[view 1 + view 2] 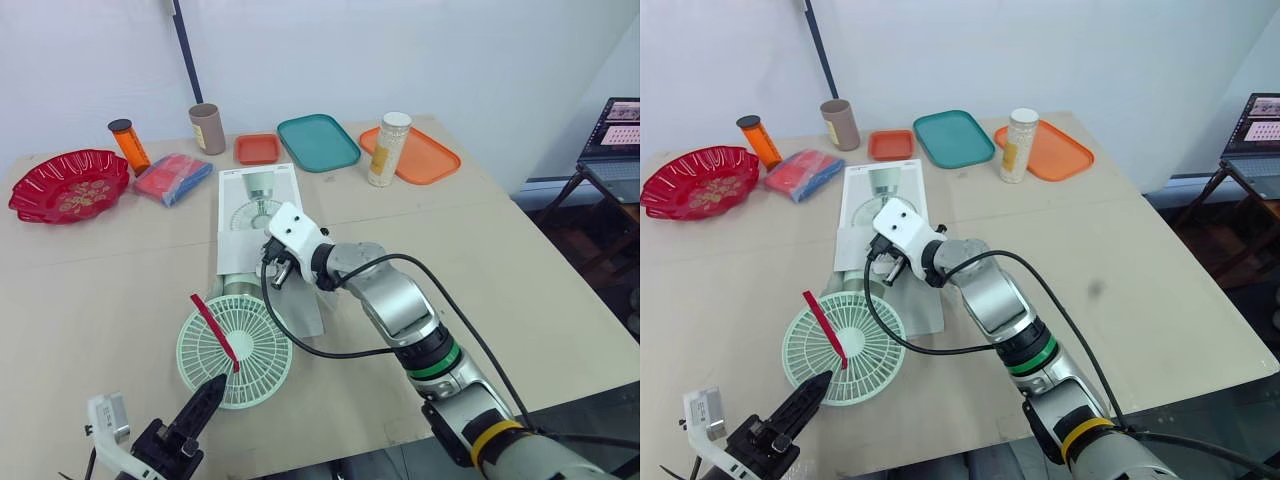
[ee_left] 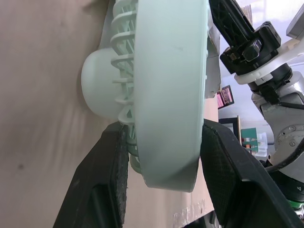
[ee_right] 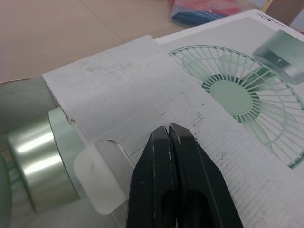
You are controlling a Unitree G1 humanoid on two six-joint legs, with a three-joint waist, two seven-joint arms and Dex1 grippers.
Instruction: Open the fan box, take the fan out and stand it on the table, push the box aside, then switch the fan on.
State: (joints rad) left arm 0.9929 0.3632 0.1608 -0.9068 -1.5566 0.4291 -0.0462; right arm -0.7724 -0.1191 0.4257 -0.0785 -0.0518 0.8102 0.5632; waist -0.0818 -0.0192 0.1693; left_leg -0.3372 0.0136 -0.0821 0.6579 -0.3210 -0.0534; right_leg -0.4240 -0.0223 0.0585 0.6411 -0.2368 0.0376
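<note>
The left gripper [image 1: 218,383] has the fan [image 1: 236,350] by its near rim: its two black fingers [image 2: 107,175] sit one on each face of the pale green guard and look clamped on it. The fan lies flat on the table [image 1: 520,280], grille upward, with a red strip [image 1: 213,330] across it. Its round base [image 3: 33,171] sits in the open mouth of the white box [image 1: 258,200], which lies lengthwise just beyond. The right gripper [image 3: 168,130] has its fingers pressed together, holding nothing, with the tips resting on the box's top flap [image 3: 118,95].

To my eye this is the drawing-out step, one arm pinning and the other pulling. Doing it well means the right gripper bears straight down on the cardboard so the box cannot slide along with the fan. The left arm should draw straight back along the box's length, low over the table, since a sideways tug could catch the base on the torn flap. The grip is only at the rim, so I would lift gently once the base is clear, and watch the black cable [image 1: 300,345] looping near the guard.
</note>
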